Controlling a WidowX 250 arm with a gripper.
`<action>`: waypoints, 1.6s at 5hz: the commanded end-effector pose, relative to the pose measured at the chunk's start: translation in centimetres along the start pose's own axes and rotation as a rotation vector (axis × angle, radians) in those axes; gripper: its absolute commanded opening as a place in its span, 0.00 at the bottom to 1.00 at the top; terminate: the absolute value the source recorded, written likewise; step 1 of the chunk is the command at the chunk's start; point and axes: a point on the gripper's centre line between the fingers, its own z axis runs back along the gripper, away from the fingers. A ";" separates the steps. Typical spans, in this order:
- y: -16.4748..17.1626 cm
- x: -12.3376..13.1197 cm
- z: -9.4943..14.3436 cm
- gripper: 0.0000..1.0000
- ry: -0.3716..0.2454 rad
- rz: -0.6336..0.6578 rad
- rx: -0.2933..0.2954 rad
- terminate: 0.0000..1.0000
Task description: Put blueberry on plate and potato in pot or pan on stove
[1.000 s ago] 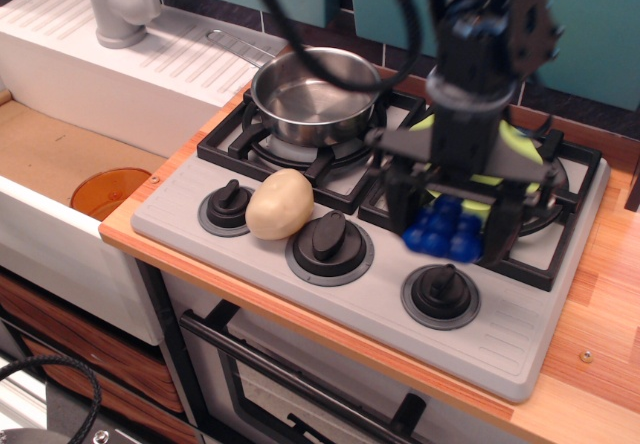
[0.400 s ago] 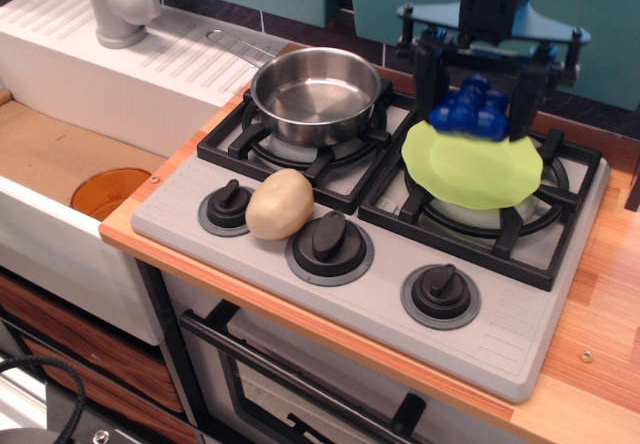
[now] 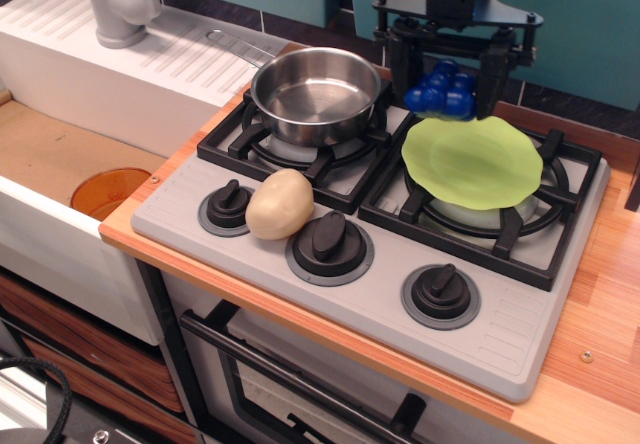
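Observation:
My gripper [image 3: 441, 89] hangs at the back of the stove [image 3: 370, 244], shut on the deep-blue blueberry cluster [image 3: 440, 91], held in the air above the far left edge of the lime-green plate [image 3: 472, 162]. The plate rests on the right burner grate. The shiny steel pot [image 3: 314, 92] stands empty on the left burner, its handle pointing back left. The tan potato [image 3: 279, 204] lies at the stove's front, between the left and middle knobs.
A white sink unit with a grey tap [image 3: 120, 4] stands at the left. An orange disc [image 3: 110, 190] lies in the basin below. Wooden counter [image 3: 600, 344] runs along the right. Teal wall panels stand close behind the gripper.
The gripper lifted the blueberry from the stove's front, carried it back over the plate, and has now shifted left toward the pot. Potato, pot and plate have not moved.

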 end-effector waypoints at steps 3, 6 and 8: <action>-1.7 -0.8 -1.7 1.00 -0.123 0.017 -0.016 0.00; -1.5 -2.5 0.4 1.00 -0.078 0.009 0.003 0.00; 0.2 -3.6 2.5 1.00 -0.020 -0.017 0.009 0.00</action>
